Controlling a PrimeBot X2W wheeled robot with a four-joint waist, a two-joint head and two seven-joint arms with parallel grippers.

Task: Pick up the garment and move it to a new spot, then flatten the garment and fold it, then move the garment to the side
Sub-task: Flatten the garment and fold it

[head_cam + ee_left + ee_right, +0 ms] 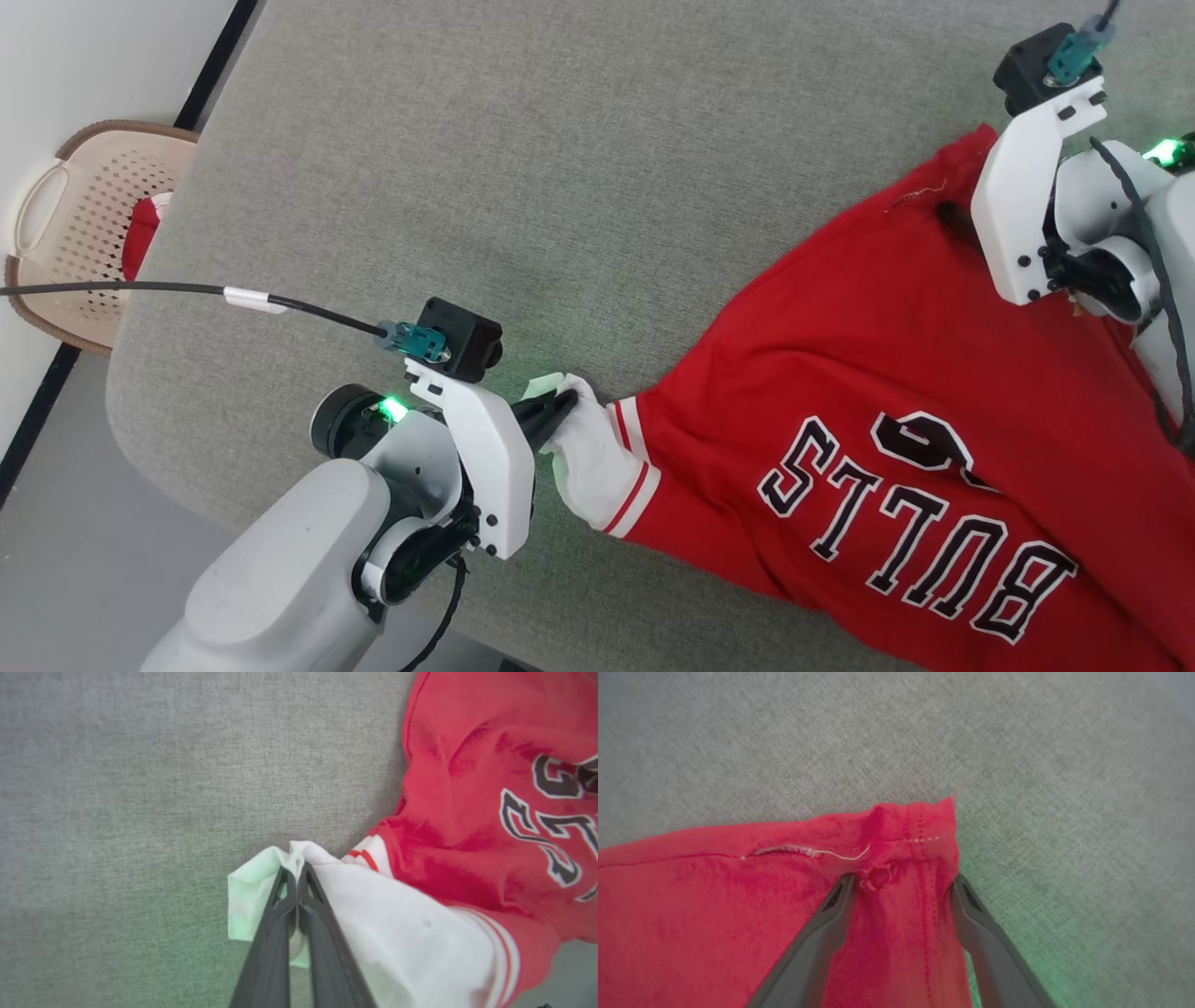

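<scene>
Grey table [560,140] w/ garment [887,373]; beside it, basket [84,219] w/ red cloth [140,241] inside.

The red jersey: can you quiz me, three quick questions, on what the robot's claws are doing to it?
1. True or false: the left gripper is shut on white lining of the jersey.
2. The right gripper has its fingers: A) spread astride a red hem corner; B) clamped on the lettering; C) pinching white lining.
3. Fill in: the black lettering reads ____.
Key: 1 true; 2 A; 3 BULLS.
</scene>
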